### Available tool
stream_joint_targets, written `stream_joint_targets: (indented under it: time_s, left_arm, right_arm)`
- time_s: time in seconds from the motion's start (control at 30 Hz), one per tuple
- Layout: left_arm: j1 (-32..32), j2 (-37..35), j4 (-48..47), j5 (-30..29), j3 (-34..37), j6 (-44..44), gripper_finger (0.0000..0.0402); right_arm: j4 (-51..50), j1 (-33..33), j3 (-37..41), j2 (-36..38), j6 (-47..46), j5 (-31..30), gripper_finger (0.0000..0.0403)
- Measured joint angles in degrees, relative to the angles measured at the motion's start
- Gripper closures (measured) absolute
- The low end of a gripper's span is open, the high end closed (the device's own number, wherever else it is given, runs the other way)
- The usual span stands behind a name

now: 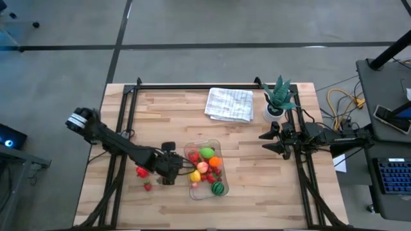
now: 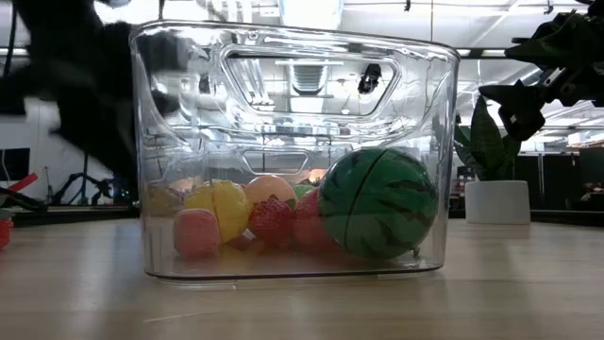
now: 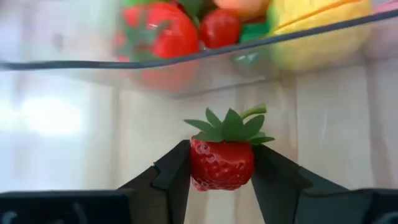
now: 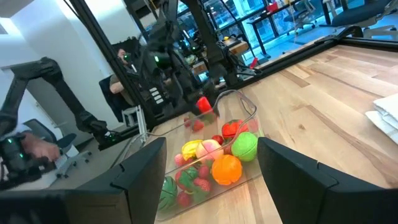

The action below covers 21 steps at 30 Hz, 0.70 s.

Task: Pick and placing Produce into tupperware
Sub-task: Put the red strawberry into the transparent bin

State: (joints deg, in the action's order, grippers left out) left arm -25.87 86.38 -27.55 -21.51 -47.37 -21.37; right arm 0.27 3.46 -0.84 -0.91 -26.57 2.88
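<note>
A strawberry (image 3: 222, 163) sits between the two fingers of my left hand (image 3: 221, 177), clamped on both sides, just beside the clear container (image 1: 204, 169) full of toy fruit on the surface (image 1: 257, 199). My right hand (image 4: 211, 180) waits apart, open, near the potted plant (image 1: 277, 99).

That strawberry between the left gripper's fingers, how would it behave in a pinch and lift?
The strawberry looks like a small moulded toy, so probably light and stiff rather than squashy. Its dimpled skin may give the left gripper some hold, but the tapered body could slip downward. The fingers flank its widest part, which should help.
</note>
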Motion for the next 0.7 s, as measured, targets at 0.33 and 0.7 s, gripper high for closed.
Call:
stream_joint_targets:
  time_s: [0.33,0.7]
  left_arm:
    - [0.34,-12.92,0.14,-0.24,-8.97,12.16,0.0273]
    - [1.56,5.45,4.89,6.65,-20.97,14.23,0.0224]
  right_arm:
    - [0.00,0.00,0.00,0.00,0.00,0.02,0.0161]
    - [-0.01,0.00,0.00,0.00,0.00,0.00,0.0161]
